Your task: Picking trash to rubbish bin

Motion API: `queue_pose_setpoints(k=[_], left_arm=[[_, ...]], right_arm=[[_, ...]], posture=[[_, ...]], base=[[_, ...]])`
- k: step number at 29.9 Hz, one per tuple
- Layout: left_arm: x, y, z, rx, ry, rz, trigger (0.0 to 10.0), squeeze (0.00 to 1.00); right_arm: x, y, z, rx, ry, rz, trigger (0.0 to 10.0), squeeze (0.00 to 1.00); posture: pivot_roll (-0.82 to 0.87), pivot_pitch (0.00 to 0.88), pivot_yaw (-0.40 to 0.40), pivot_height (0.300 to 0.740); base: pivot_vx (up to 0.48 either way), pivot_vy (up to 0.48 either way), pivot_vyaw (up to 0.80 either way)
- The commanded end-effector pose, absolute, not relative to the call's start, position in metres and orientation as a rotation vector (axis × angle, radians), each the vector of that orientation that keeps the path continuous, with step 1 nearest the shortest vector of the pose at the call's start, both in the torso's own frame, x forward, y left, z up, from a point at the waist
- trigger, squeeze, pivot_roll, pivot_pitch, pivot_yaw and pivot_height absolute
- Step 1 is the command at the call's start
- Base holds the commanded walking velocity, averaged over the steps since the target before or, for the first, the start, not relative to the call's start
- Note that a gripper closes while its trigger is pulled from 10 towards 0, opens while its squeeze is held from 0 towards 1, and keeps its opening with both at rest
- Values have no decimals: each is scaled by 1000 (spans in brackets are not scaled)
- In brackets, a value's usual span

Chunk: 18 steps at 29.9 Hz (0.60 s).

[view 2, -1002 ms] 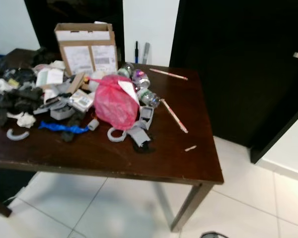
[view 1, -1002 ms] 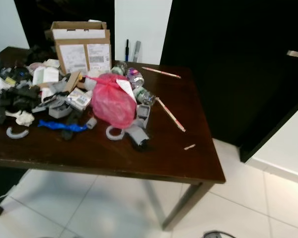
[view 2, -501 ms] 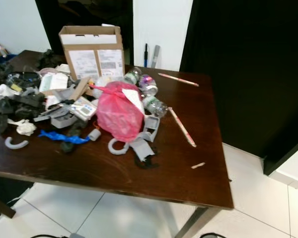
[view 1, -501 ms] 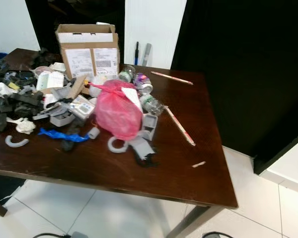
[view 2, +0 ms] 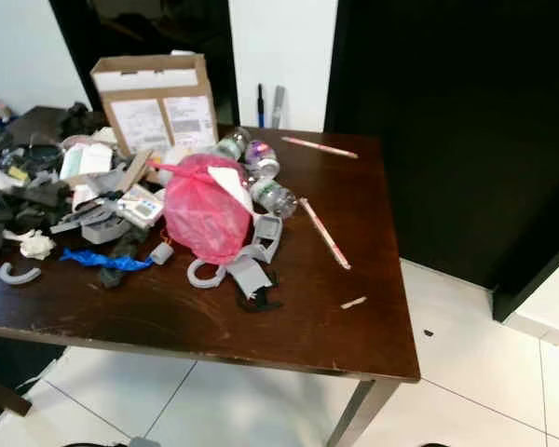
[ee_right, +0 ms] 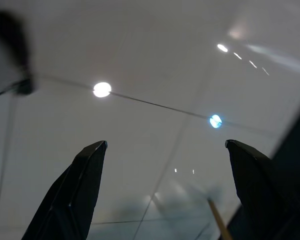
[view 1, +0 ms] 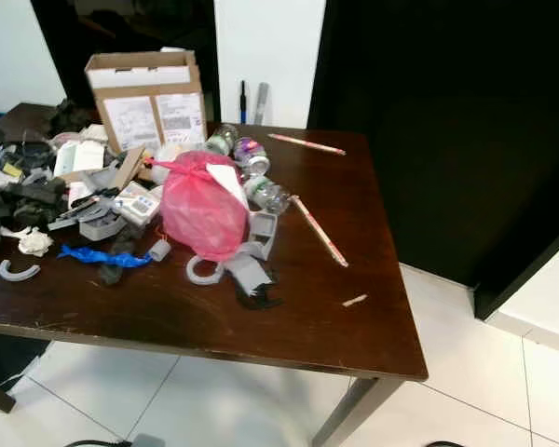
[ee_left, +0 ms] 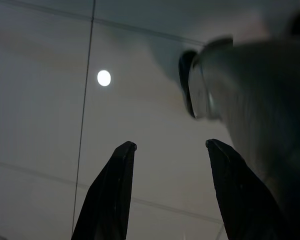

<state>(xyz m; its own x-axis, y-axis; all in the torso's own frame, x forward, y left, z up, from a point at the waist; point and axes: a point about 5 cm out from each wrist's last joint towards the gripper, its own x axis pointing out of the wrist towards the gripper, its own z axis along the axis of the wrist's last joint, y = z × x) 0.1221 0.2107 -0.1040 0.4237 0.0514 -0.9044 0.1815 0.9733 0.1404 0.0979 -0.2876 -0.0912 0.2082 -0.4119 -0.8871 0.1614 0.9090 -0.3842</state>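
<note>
Dark wood table (view 1: pixel 354 326) carries the clutter: one knotted pink bag (view 1: pixel 201 207) near its middle, one cardboard box (view 1: pixel 147 93) at the far edge, three plastic bottles (view 1: pixel 247 163) just behind the bag, two long pink sticks (view 1: pixel 319 230) to its right, one blue scrap (view 1: pixel 101 255) to its left. Both arms hang low over pale floor tiles (ee_right: pixel 155 60). The left gripper (ee_left: pixel 167 146) has its fingers spread and empty; the right gripper (ee_right: pixel 165 145) is spread wide and empty too.
</note>
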Motion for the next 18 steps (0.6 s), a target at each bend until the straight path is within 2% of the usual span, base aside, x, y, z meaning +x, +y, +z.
queue_pose_setpoints(k=[1, 2, 3, 4, 7, 8, 10, 13, 14, 15, 18], left_arm=[[137, 216, -97, 248, 1045, -80, 10000, 0], [137, 216, -97, 248, 1045, -80, 10000, 0], [152, 217, -89, 269, 964, -113, 10000, 0], [152, 217, -89, 269, 964, -113, 10000, 0], [175, 212, -77, 297, 827, -205, 10000, 0], [175, 212, -77, 297, 827, -205, 10000, 0], [203, 199, -58, 290, 660, -321, 10000, 0], [213, 193, -49, 290, 594, -375, 10000, 0], [228, 181, -36, 318, 500, -475, 10000, 0], [232, 176, -31, 330, 470, -517, 10000, 0], [235, 171, -28, 341, 448, -552, 10000, 0]], right_arm=[[90, -307, -85, -202, 1301, -564, 10000, 0], [90, -307, -85, -202, 1301, -564, 10000, 0], [90, -330, -73, -205, 1260, -704, 10000, 0], [90, -330, -73, -205, 1260, -704, 10000, 0], [101, -362, -51, -174, 1137, -873, 10000, 0], [101, -362, -51, -174, 1137, -873, 10000, 0], [132, -390, -21, 1, 886, -969, 10000, 0], [144, -401, -6, 42, 784, -981, 10000, 0], [174, -416, 26, 135, 561, -935, 10000, 0], [190, -421, 43, 194, 440, -890, 10000, 0], [204, -423, 59, 243, 326, -823, 10000, 0]], posture=[[95, 93, -51, 740], [95, 93, -51, 740], [100, 99, -55, 740], [100, 99, -55, 740], [99, 105, -54, 740], [99, 105, -54, 740], [97, 107, -52, 740], [101, 112, -51, 740], [100, 115, -49, 740], [101, 116, -48, 740], [100, 116, -47, 740]], base=[[0, 0, 0], [0, 0, 0], [0, 0, 0], [0, 0, 0], [0, 0, 0], [0, 0, 0], [0, 0, 0], [0, 0, 0], [0, 0, 0], [0, 0, 0], [0, 0, 0]])
